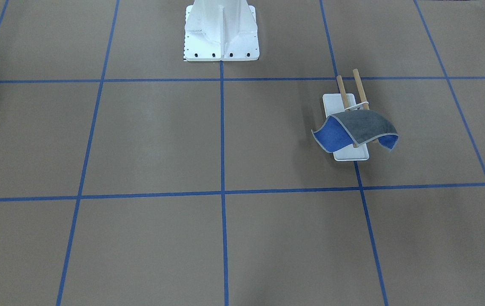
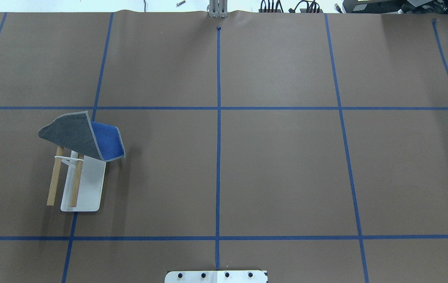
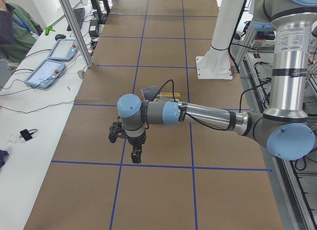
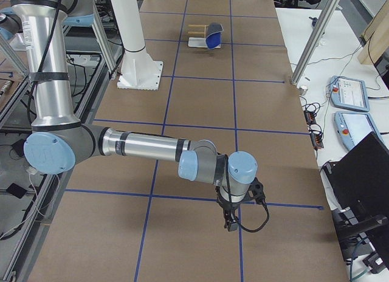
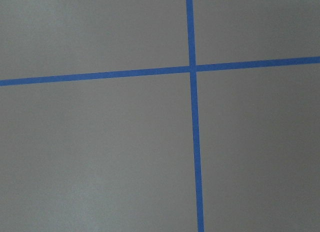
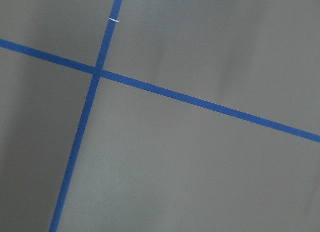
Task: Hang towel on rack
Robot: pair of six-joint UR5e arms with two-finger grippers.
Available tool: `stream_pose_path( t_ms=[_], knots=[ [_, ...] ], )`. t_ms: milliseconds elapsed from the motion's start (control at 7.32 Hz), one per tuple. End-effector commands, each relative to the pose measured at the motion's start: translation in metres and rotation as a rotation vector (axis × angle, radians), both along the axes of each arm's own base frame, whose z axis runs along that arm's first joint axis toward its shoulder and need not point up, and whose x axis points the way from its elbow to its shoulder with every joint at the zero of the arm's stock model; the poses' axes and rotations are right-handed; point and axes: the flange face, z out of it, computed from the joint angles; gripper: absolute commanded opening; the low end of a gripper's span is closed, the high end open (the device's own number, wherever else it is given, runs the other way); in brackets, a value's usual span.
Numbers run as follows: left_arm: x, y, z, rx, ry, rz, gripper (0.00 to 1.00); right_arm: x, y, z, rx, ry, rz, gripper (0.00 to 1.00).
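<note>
Overhead exterior shows the towel (image 2: 76,135) draped across the far ends of the rack's (image 2: 90,188) two rods, its edges hanging free on either side. The left gripper (image 3: 135,153) hangs over the table (image 3: 163,195), with the rack near, beyond it. The right gripper (image 4: 231,223) hangs well apart from the rack. The state of both grippers, open or closed, is unclear.

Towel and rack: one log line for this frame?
towel: draped over both rods, grey side up | rack: standing | left tool: clear of rack, state unclear | right tool: far off, state unclear
</note>
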Motion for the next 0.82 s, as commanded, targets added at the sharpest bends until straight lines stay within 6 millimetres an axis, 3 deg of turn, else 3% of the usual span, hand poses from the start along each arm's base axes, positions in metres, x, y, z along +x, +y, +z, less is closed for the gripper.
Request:
stream_pose_path(
  t_ms=[0, 683],
  knots=[
    [0.0014, -0.0014, -0.0032, 0.015, 0.0, 0.007, 0.99, -0.0002, 0.002, 0.0019, -0.004, 0.0, 0.0, 1.0],
    [-0.0002, 0.0025, 0.006, -0.01, -0.011, 0.001, 0.99, -0.0009, 0.0035, 0.0036, -0.007, 0.001, -0.001, 1.0]
  ],
)
